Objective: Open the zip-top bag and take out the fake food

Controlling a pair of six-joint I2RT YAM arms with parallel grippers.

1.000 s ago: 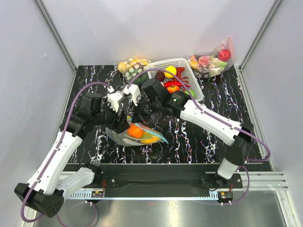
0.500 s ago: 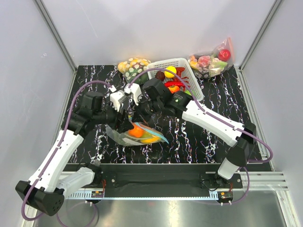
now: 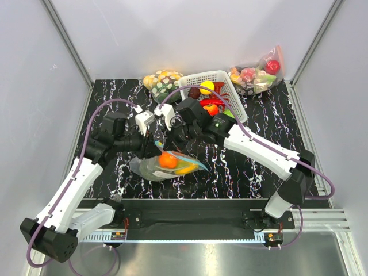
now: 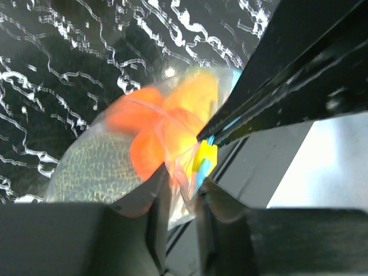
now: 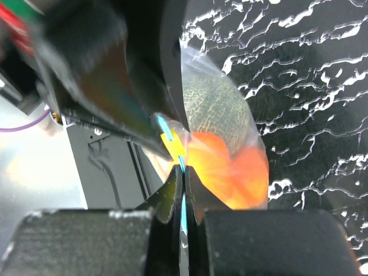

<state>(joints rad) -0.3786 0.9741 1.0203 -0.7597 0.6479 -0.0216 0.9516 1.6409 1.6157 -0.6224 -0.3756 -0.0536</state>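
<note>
Over the black marbled table hangs the bag, held between our arms with the food inside; our right gripper is clamped tight on its teal strip, our left gripper pinches the bag's film beside it

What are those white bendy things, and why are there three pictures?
They are robot arms, a left arm and a right arm, bolted to a marbled table. One picture looks down from above; the others come from a camera on each wrist. On the table sit a white basket of toy food, a spotted bag, and an apple bag; over the table hangs a zip-top bag holding fake food: orange fruit and a green netted ball. Each arm's pincher is its end effector. The right end effector and left end effector both pinch the bag's mouth.
</note>
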